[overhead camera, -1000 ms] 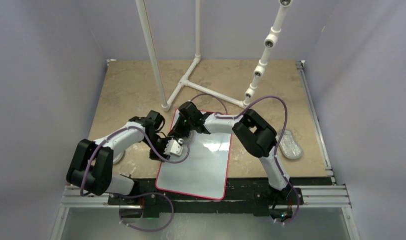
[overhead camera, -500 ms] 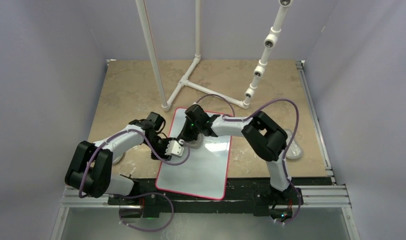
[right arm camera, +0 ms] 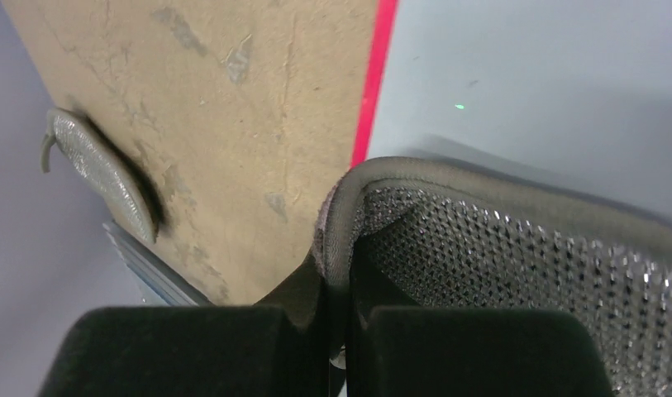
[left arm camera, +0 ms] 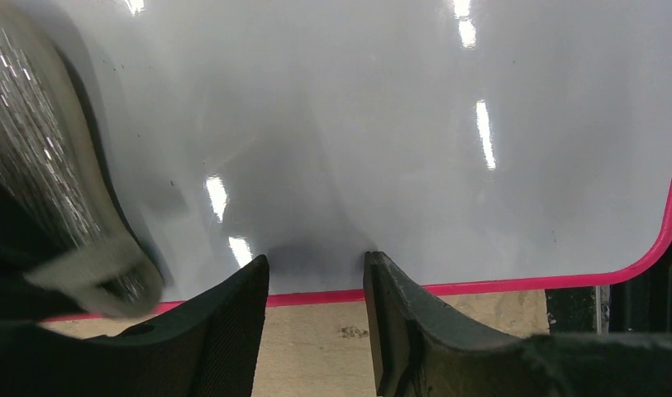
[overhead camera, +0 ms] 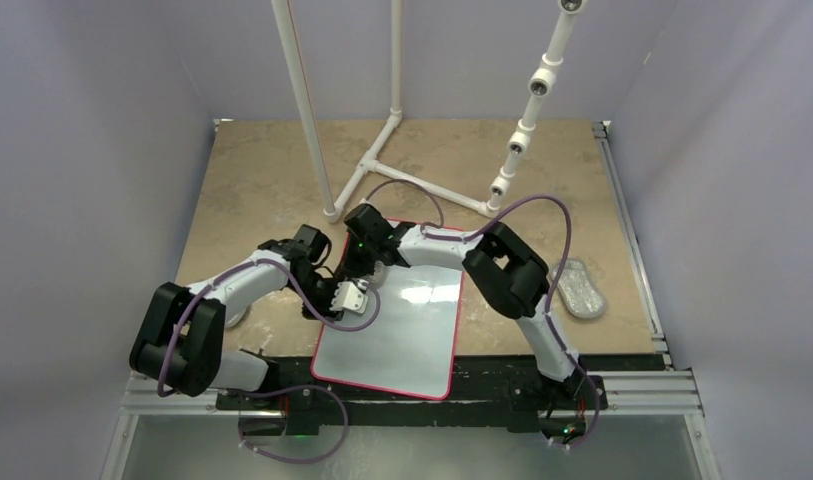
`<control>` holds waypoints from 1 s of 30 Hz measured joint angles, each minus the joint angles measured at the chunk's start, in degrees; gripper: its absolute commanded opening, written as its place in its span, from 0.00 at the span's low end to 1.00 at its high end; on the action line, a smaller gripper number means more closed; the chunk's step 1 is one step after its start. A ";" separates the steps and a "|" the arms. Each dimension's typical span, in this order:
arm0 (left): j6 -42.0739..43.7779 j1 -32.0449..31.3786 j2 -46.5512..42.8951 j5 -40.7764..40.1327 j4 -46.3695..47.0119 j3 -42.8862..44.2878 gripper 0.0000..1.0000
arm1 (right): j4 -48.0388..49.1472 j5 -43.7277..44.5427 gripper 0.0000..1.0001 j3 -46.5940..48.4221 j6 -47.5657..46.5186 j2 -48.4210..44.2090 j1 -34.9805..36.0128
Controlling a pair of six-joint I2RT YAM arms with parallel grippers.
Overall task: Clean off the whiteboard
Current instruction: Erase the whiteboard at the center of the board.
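Note:
The whiteboard (overhead camera: 407, 325) lies flat at the near middle of the table, glossy white with a red border, and no writing shows on it. My left gripper (overhead camera: 352, 297) is open and empty, its fingertips (left arm camera: 258, 273) resting on the board (left arm camera: 398, 124) just inside its left edge. My right gripper (overhead camera: 365, 262) is shut on a grey-silver mesh pad (right arm camera: 498, 240) and holds it down on the board (right arm camera: 547, 74) near the far left corner. That pad also shows at the left of the left wrist view (left arm camera: 35, 165).
A second grey pad (overhead camera: 580, 288) lies on the table right of the board. Another pad (right arm camera: 101, 174) lies left of the board near my left arm (overhead camera: 232, 318). A white pipe frame (overhead camera: 382, 160) stands behind the board. A metal rail (overhead camera: 642, 375) runs along the near edge.
My right gripper swept the pad to the right across the top of the board, then back left to the far left corner. My left gripper has stayed put.

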 measured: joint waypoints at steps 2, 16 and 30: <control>0.02 0.00 0.00 0.00 -0.09 0.00 0.42 | 0.83 0.02 0.00 1.20 0.13 1.11 1.18; 0.24 -0.22 -0.37 -0.02 -0.24 -0.37 0.36 | 10.38 1.42 0.00 -26.75 3.30 -16.15 -13.38; 1.16 -0.44 -1.14 -0.33 -0.42 -0.81 0.31 | 4.55 10.10 0.00 6.60 4.52 5.25 -6.64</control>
